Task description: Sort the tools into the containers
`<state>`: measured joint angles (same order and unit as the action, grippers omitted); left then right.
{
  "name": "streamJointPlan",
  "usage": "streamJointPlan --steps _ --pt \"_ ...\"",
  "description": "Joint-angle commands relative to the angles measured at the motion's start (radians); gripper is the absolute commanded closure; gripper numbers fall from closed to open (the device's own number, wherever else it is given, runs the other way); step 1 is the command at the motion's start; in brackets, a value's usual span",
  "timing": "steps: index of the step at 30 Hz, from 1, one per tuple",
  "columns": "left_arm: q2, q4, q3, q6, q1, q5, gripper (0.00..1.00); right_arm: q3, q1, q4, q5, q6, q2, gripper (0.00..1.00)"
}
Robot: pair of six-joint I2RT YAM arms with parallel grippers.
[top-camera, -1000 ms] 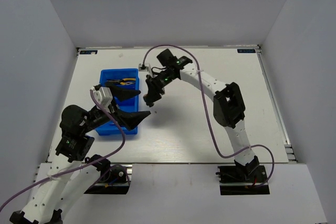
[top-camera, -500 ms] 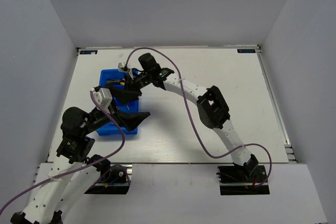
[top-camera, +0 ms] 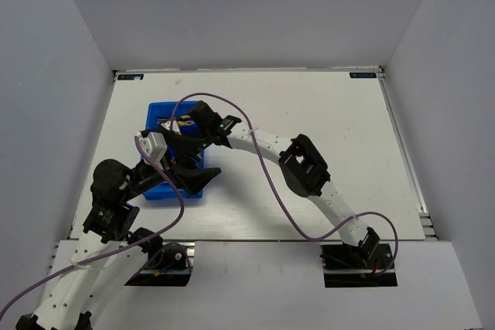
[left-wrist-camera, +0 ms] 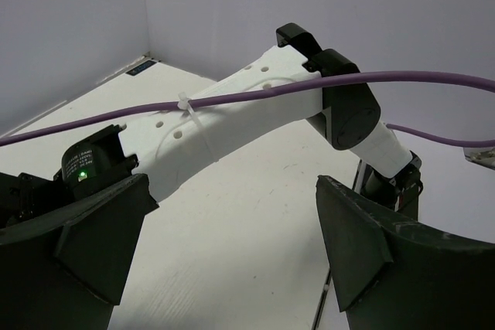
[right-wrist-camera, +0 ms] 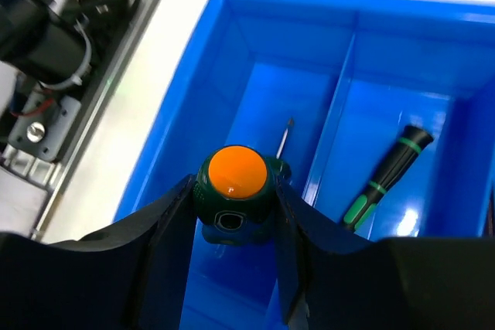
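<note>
My right gripper (right-wrist-camera: 236,214) is shut on a stubby green-handled screwdriver (right-wrist-camera: 235,179) with an orange end cap. It holds it shaft-down over a left compartment of the blue tray (right-wrist-camera: 232,1). A thin green-handled screwdriver (right-wrist-camera: 383,179) lies in the neighbouring compartment. In the top view the right gripper (top-camera: 186,135) reaches over the tray (top-camera: 166,195), where yellow-handled pliers (top-camera: 176,122) show at the far end. My left gripper (top-camera: 209,156) is open and empty, hovering above the tray's near right part; its fingers (left-wrist-camera: 363,245) frame bare table. Hex keys are hidden.
The right arm's white links (left-wrist-camera: 232,121) and purple cable (left-wrist-camera: 325,86) cross close in front of the left gripper. The left arm's base (right-wrist-camera: 54,59) sits just beyond the tray's near side. Grey walls enclose the white table (top-camera: 309,113).
The right arm swung left from beside the tray's right edge to over the tray, carrying the screwdriver. The left arm barely moved.
</note>
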<state>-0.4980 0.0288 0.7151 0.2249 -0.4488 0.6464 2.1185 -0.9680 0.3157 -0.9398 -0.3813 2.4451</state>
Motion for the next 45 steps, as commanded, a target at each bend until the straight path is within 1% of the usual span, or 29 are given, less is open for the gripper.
streamJointPlan --steps 1,2,3,4,8,10,14,16,18,19,20,22,24,25,26,27,28,29,30,31,34,35,36,37,38,39,40,43,45 --pt "0.004 0.022 -0.014 -0.012 0.002 0.002 0.01 -0.008 -0.003 0.048 0.042 -0.081 -0.057 0.58" --pt "0.004 0.022 -0.014 -0.012 0.002 0.002 0.01 -0.005 -0.003 0.039 0.048 -0.073 -0.06 0.55" --pt "0.004 0.022 -0.014 -0.012 0.002 0.002 0.01 0.0 -0.003 0.033 0.05 -0.065 -0.063 0.4" --pt "0.004 0.034 -0.014 -0.012 0.002 0.002 0.01 0.0 -0.003 0.031 0.058 -0.058 -0.064 0.35" --pt "0.013 0.087 0.026 -0.022 0.002 0.002 0.01 0.027 0.002 0.034 0.076 -0.053 -0.1 0.35" --pt "0.024 0.108 0.04 -0.032 0.002 0.002 0.01 0.041 0.008 0.029 0.088 -0.047 -0.115 0.31" --pt "0.033 0.128 0.06 -0.032 0.002 -0.008 0.01 0.049 0.014 0.049 0.111 -0.051 -0.147 0.33" --pt "0.033 0.137 0.07 -0.022 0.002 -0.008 0.01 0.047 0.025 0.06 0.159 -0.035 -0.178 0.42" --pt "0.033 0.147 0.08 -0.022 0.002 -0.019 0.02 0.028 0.046 0.057 0.278 0.005 -0.217 0.89" --pt "0.042 0.148 0.09 -0.022 0.002 -0.019 0.04 0.021 0.052 0.056 0.382 0.04 -0.23 1.0" --pt "0.042 0.157 0.09 -0.022 0.002 -0.019 0.06 0.003 0.064 0.056 0.459 0.064 -0.256 1.0" --pt "0.042 0.168 0.09 -0.022 0.002 -0.056 0.3 -0.017 0.077 0.109 0.706 0.062 -0.303 1.0" --pt "0.042 0.198 0.09 -0.022 0.002 -0.108 0.61 -0.025 0.113 0.16 0.768 0.023 -0.32 1.0" --pt "0.03 0.198 0.078 -0.022 0.002 -0.125 0.92 -0.034 0.141 0.256 0.807 0.006 -0.355 1.0" --pt "0.015 0.21 0.078 -0.022 0.002 -0.157 1.0 -0.058 0.152 0.294 0.814 -0.039 -0.369 1.0" --pt "0.004 0.221 0.064 -0.036 0.002 -0.166 1.0 -0.064 0.187 0.327 0.911 -0.074 -0.392 1.0" --pt "-0.01 0.221 0.047 -0.036 0.002 -0.166 1.0 -0.075 0.199 0.42 0.933 -0.079 -0.402 0.97" --pt "-0.037 0.221 0.038 -0.05 0.002 -0.175 1.0 -0.083 0.216 0.456 0.934 -0.085 -0.411 0.87" --pt "-0.056 0.221 0.024 -0.062 0.002 -0.192 1.0 -0.084 0.233 0.514 0.967 -0.071 -0.435 0.7" --pt "-0.075 0.221 0.024 -0.074 0.002 -0.211 1.0 -0.106 0.306 0.537 0.958 -0.056 -0.455 0.65" --pt "-0.189 0.246 0.035 -0.145 0.002 -0.274 0.46 -0.244 0.399 0.577 0.863 0.018 -0.605 0.47" --pt "-0.218 0.246 0.035 -0.166 0.002 -0.283 0.18 -0.285 0.435 0.568 0.83 0.034 -0.724 0.46" --pt "-0.246 0.246 0.049 -0.195 0.002 -0.283 0.11 -0.404 0.439 0.574 0.829 0.033 -0.766 0.32" --pt "-0.281 0.225 0.058 -0.209 0.002 -0.283 0.04 -0.443 0.437 0.571 0.841 0.015 -0.803 0.26" --pt "-0.281 0.205 0.047 -0.219 0.002 -0.283 0.0 -0.478 0.43 0.569 0.893 0.016 -0.921 0.24" --pt "-0.29 0.182 0.038 -0.219 0.002 -0.283 0.0 -0.603 0.431 0.536 0.9 0.047 -0.963 0.21" --pt "-0.29 0.162 0.029 -0.219 0.002 -0.283 0.0 -0.642 0.431 0.527 0.921 0.054 -1.0 0.09" --pt "-0.29 0.112 0.0 -0.219 0.002 -0.309 0.0 -0.87 0.433 0.415 0.987 0.091 -1.243 0.09" --pt "-0.29 0.103 0.0 -0.219 0.002 -0.309 0.0 -0.945 0.433 0.361 1.013 0.108 -1.387 0.09"
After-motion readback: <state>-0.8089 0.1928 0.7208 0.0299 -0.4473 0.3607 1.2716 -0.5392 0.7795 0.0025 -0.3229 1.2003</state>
